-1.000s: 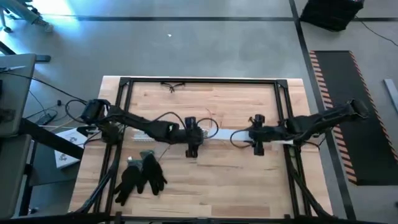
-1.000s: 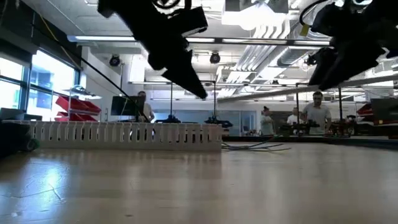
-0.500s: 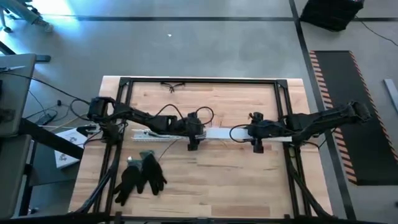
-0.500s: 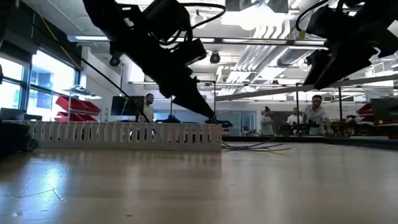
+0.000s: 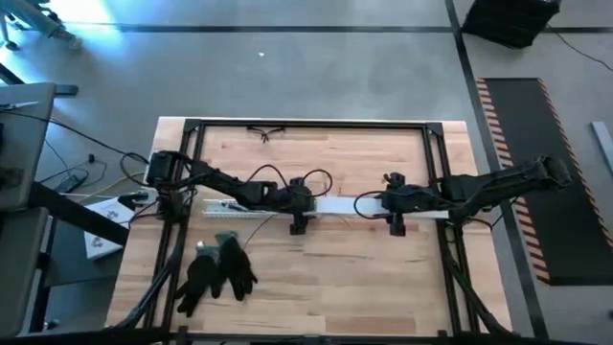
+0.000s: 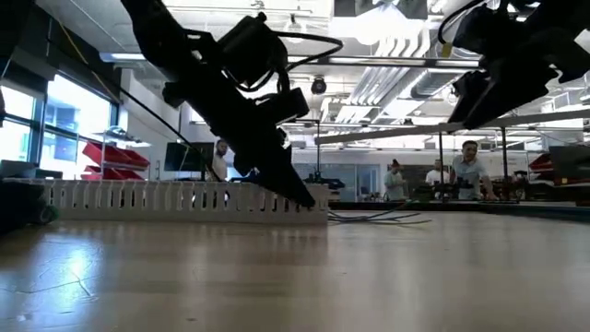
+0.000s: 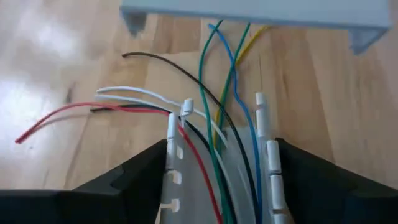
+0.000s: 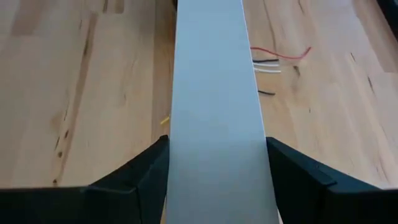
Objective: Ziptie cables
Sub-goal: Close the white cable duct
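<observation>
The cables (image 7: 214, 118), thin red, white, black, green, blue and yellow wires, lie along the inside of a white slotted channel (image 5: 235, 207) and fan out of its end onto the table (image 6: 378, 217). My left gripper (image 7: 221, 146) is open and low over that channel end (image 6: 309, 198), one finger outside each slotted wall. My right gripper (image 8: 217, 140) is shut on a flat white cover strip (image 5: 335, 205), raised above the table (image 6: 466, 111). My left gripper stands with a finger (image 7: 146, 165) close against each outer wall of the channel's end (image 7: 171, 140), slanting down from the table's left; whether it touches cannot be told. My right gripper pinches the cover strip's two long edges (image 8: 171, 149) between its fingers. The fingers lie along the strip. The strip is lifted clear of the table, its free end (image 7: 249, 15) above the cables.
Black gloves (image 5: 218, 270) lie near the front left and a pair of glasses (image 5: 265, 132) at the far edge. A black frame (image 5: 306, 124) rings the table. People stand in the room beyond (image 6: 470, 166).
My left gripper has come down, tipping forward, from well above the table to the end of the slotted channel. The cover strip and the cables have stayed where they were.
</observation>
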Action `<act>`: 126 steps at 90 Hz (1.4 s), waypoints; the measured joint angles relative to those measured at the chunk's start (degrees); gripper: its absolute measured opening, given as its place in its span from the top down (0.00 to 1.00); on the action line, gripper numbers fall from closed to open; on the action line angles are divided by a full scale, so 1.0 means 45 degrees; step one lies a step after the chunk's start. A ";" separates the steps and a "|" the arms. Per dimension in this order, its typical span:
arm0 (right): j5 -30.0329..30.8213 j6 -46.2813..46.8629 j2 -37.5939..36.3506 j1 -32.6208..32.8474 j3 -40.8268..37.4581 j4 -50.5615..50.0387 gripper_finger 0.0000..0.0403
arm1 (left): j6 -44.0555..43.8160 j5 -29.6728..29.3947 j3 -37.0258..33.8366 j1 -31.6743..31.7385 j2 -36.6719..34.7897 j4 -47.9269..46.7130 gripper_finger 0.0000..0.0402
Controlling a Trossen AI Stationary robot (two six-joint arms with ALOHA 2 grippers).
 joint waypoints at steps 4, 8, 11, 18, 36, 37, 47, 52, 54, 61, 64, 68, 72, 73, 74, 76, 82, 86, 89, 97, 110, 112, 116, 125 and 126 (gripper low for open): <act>-0.0002 0.0030 0.0000 0.0000 0.0000 0.0118 0.48 | -0.0166 0.0002 0.0000 -0.0029 0.0000 0.0020 0.38; -0.0017 0.0102 0.0000 0.0000 0.0000 0.0219 0.48 | -0.0266 0.0020 0.0000 -0.0072 0.0000 0.0034 0.39; -0.0029 0.0103 0.0000 0.0000 0.0000 0.0238 0.48 | -0.0340 0.0019 0.0000 -0.0105 0.0000 0.0051 0.40; -0.0063 0.0071 0.0000 0.0000 0.0000 0.0314 0.48 | -0.0433 0.0028 0.0000 -0.0157 0.0000 0.0013 0.41; -0.0106 -0.0327 0.0000 0.0000 0.0000 0.0311 0.48 | -0.0550 -0.0482 0.0015 -0.0356 -0.0063 -0.0307 0.41; -0.0117 -0.0321 0.0000 0.0000 0.0000 0.0311 0.48 | -0.0550 -0.0510 0.0015 -0.0368 -0.0063 -0.0313 0.41; -0.0219 -0.0238 0.0000 0.0000 0.0000 0.0311 0.48 | -0.0558 -0.0590 0.0015 -0.0484 -0.0115 -0.0380 0.41; -0.0222 -0.0237 0.0000 0.0000 0.0000 0.0311 0.48 | -0.0560 -0.0609 0.0015 -0.0544 -0.0121 -0.0432 0.41; -0.0223 -0.0238 0.0000 0.0000 0.0000 0.0311 0.48 | -0.0559 -0.0610 0.0015 -0.0572 -0.0125 -0.0471 0.41; -0.0223 -0.0312 0.0000 -0.0040 0.0000 0.0356 0.48 | -0.0563 -0.0639 0.0015 -0.0622 -0.0205 -0.0820 0.41; -0.0237 -0.0379 0.0000 -0.0102 0.0000 0.0457 0.48 | -0.0593 -0.0702 0.0023 -0.0630 -0.0209 -0.0929 0.41; -0.0262 -0.0409 0.0000 -0.0218 0.0000 0.0597 0.48 | -0.0652 -0.0756 0.0034 -0.0627 -0.0230 -0.1031 0.41; -0.0330 -0.0524 0.0010 -0.0359 0.0000 0.0734 0.48 | -0.0645 -0.0799 0.0030 -0.0623 -0.0301 -0.1214 0.41; -0.0367 -0.0561 0.0022 -0.0396 0.0000 0.0778 0.48 | -0.0621 -0.0809 0.0029 -0.0622 -0.0308 -0.1242 0.41; -0.0396 -0.0596 0.0042 -0.0433 0.0000 0.0832 0.48 | -0.0582 -0.0818 0.0029 -0.0622 -0.0311 -0.1257 0.41; -0.0484 -0.0702 0.0083 -0.0520 0.0000 0.0944 0.48 | -0.0533 -0.0820 0.0029 -0.0622 -0.0321 -0.1258 0.41; -0.0894 -0.0904 0.0259 -0.0772 0.0000 0.1208 0.48 | -0.0458 -0.0823 0.0019 -0.0622 -0.0437 -0.1364 0.41; -0.1354 -0.1067 0.0407 -0.0944 0.0000 0.1433 0.48 | -0.0435 -0.0831 0.0007 -0.0617 -0.0525 -0.1509 0.41; -0.1664 -0.1128 0.0533 -0.1039 0.0000 0.1584 0.48 | -0.0389 -0.0862 -0.0002 -0.0617 -0.0569 -0.1557 0.41; -0.1730 -0.1139 0.0905 -0.1158 0.0000 0.1558 0.48 | -0.0302 -0.0980 -0.0005 -0.0617 -0.0657 -0.1710 0.41; -0.1681 -0.1240 0.1608 -0.1224 0.0000 0.1708 0.48 | -0.0317 -0.1026 -0.0005 -0.0617 -0.0680 -0.1962 0.41; -0.1681 -0.1250 0.1706 -0.1224 0.0000 0.1737 0.48 | -0.0331 -0.1027 -0.0005 -0.0617 -0.0680 -0.1977 0.41; -0.1681 -0.1302 0.1884 -0.1224 0.0000 0.1774 0.48 | -0.0409 -0.1026 -0.0005 -0.0617 -0.0685 -0.2002 0.41; -0.1919 -0.1365 0.2118 -0.1224 -0.0036 0.2196 0.48 | -0.0448 -0.1025 0.0000 -0.0617 -0.0685 -0.2018 0.41; -0.1955 -0.1368 0.2112 -0.1224 -0.0082 0.2339 0.48 | -0.0448 -0.1022 0.0000 -0.0617 -0.0685 -0.2020 0.41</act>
